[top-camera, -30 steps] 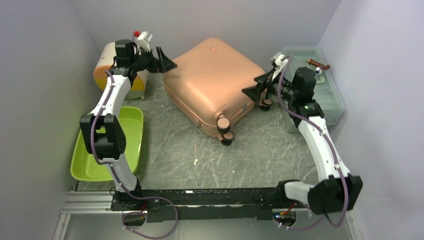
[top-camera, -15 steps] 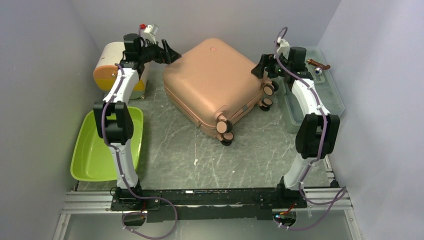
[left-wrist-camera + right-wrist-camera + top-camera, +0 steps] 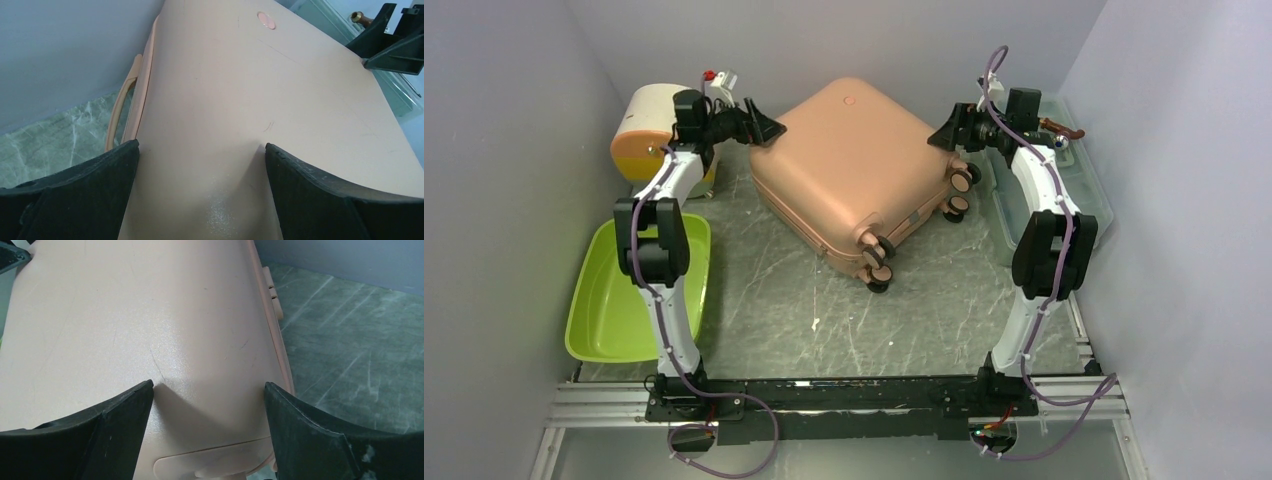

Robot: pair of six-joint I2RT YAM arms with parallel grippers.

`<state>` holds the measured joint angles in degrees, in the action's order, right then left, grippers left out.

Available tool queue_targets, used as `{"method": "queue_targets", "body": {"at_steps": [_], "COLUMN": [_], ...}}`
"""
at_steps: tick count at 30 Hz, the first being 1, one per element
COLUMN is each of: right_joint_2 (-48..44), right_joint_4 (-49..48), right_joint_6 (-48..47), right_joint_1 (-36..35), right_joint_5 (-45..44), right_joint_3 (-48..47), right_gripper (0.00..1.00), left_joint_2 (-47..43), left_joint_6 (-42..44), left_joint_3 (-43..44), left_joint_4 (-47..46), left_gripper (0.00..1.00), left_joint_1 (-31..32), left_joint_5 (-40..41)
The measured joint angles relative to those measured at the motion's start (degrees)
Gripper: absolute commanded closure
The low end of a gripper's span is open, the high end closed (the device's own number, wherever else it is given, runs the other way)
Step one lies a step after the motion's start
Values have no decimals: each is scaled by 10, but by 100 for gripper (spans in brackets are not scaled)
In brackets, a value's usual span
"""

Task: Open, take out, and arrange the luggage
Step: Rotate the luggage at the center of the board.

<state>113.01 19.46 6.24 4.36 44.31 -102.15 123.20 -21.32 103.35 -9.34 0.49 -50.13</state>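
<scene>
Left claw (image 3: 762,127) and right claw (image 3: 944,136) gape wide at opposite corners of your closed luggage (image 3: 849,160), seemingly bracing it for opening.

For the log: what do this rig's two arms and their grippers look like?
The arms match. The left arm and right arm are built from white tapered links joined by chunky black joint housings, and a thin purple-grey cable loops loosely along each. The left gripper and right gripper each carry two broad, matte black, wedge-shaped fingers. No sleeves or printed markings are visible.
</scene>
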Motion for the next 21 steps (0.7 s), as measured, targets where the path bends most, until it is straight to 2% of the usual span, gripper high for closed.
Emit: {"method": "queue_targets", "body": {"at_steps": [4,10,21], "right_joint_2": [11,12,-17], "right_joint_4": [15,24,24], "right_joint_6": [-23,-72,-156], "right_joint_1": [2,-13,-60], "right_joint_5": [30,45,8], "right_joint_3": [-12,-15,-6], "right_gripper": [19,19,17], "left_joint_2": [-58,-150,-286], "left_joint_6": [1,19,56], "left_joint_3": [-96,-218,-330], "left_joint_4": [-49,-66,8], "left_gripper": [3,4,1], "left_joint_1": [-1,-6,-10], "left_joint_5": [14,39,82]}}
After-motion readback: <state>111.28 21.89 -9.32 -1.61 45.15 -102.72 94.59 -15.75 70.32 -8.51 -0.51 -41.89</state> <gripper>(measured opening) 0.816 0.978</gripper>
